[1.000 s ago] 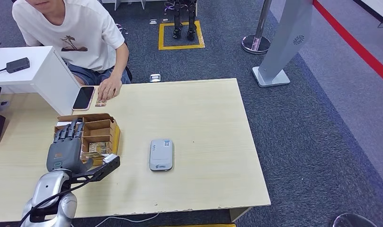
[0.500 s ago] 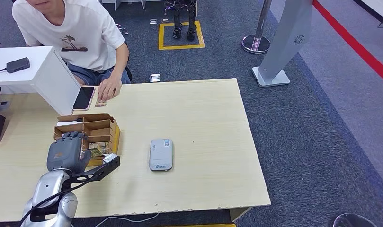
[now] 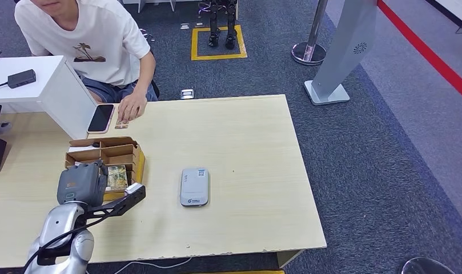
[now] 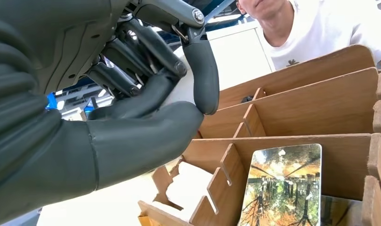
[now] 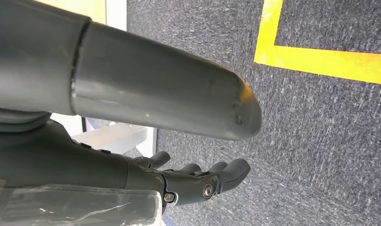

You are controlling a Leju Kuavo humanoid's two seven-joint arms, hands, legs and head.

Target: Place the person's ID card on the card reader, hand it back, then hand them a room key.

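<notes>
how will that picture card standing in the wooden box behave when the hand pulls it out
The card looks thin, flat and glossy, so it is probably stiff, light, and a bit slippery between the fingers. It stands on edge in a compartment of the wooden box, so it should slide upward easily. The box itself looks light and may shift on the table.

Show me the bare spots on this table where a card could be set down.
Widest bare patch: from the card reader to the table's right and far edges. A narrower strip runs along the near edge before the reader. Crowded: the left side, with the wooden box, left hand, phone and the person's hand.
</notes>
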